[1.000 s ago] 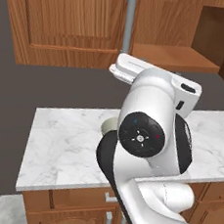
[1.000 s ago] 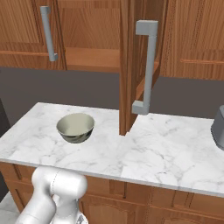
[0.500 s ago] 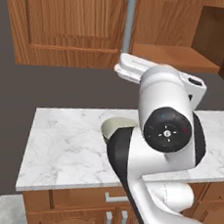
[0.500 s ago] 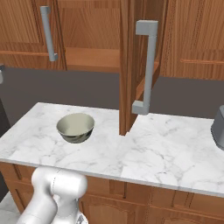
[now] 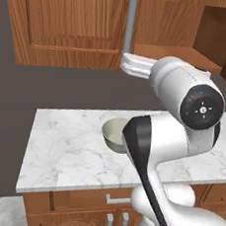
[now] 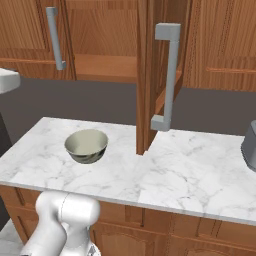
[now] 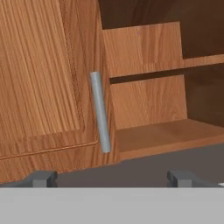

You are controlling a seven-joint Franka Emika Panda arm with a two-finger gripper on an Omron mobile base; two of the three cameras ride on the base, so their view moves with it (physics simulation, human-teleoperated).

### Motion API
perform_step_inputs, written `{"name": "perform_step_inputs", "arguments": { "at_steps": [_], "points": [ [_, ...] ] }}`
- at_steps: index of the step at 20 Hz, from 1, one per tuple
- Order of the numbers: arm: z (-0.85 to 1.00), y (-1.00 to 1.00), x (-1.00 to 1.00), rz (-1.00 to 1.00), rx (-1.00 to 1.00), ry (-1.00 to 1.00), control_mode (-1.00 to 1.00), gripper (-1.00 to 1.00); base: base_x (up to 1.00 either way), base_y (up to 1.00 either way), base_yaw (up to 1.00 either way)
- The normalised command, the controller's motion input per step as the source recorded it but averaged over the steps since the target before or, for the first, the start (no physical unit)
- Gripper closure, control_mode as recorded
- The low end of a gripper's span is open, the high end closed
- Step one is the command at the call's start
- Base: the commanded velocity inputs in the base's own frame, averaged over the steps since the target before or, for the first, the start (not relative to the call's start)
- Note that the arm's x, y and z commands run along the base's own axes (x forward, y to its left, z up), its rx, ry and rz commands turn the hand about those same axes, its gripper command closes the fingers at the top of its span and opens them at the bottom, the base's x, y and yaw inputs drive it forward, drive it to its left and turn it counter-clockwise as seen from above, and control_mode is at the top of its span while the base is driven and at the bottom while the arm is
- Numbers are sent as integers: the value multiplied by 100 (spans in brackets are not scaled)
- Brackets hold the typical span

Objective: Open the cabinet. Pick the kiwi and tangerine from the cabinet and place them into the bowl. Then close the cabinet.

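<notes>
The cabinet [image 5: 75, 26] hangs above the counter. Its left door [image 7: 39, 74] is closed, with a vertical grey bar handle [image 7: 99, 111] at its right edge. Its right door [image 6: 150, 75] stands swung open, edge-on in the right base view. Inside I see a bare wooden shelf [image 7: 148, 65] and the cabinet floor [image 7: 162, 133]. The kiwi and the tangerine are out of view. My gripper [image 7: 111, 179] is open, holds nothing, and sits a short way in front of the left door's handle [image 5: 130, 22]. The bowl [image 6: 86, 146] stands empty on the marble counter, partly behind my arm in the left base view [image 5: 113, 132].
The marble counter [image 6: 190, 170] runs under the cabinet, with lower cabinets [image 5: 73, 215] beneath it. A grey object [image 6: 250, 145] stands at the counter's right end. The open door's handle [image 6: 167, 75] juts out over the counter's middle.
My arm's big joint has swung to the right and the hand has risen slightly by the left door's handle. The jaws stayed open. Bowl and doors have not moved.
</notes>
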Motion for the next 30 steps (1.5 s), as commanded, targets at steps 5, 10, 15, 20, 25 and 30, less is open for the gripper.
{"name": "perform_step_inputs", "arguments": {
  "at_steps": [5, 10, 15, 20, 25, 30],
  "points": [
    [0, -2, 19, 15, 0, 2, -100, -100, 0, 0, 0],
    [0, -2, 24, 7, 0, 0, -100, -100, 0, 0, 0],
    [0, 0, 46, 2, 0, 0, -100, -100, 0, 0, 0],
    [0, 0, 58, 0, 0, 2, -100, -100, 0, 0, 0],
    [0, 0, 69, 0, 0, 5, -100, -100, 0, 0, 0],
    [0, 0, 72, 0, 0, 8, -100, -100, 0, 0, 0]
  ]
}}
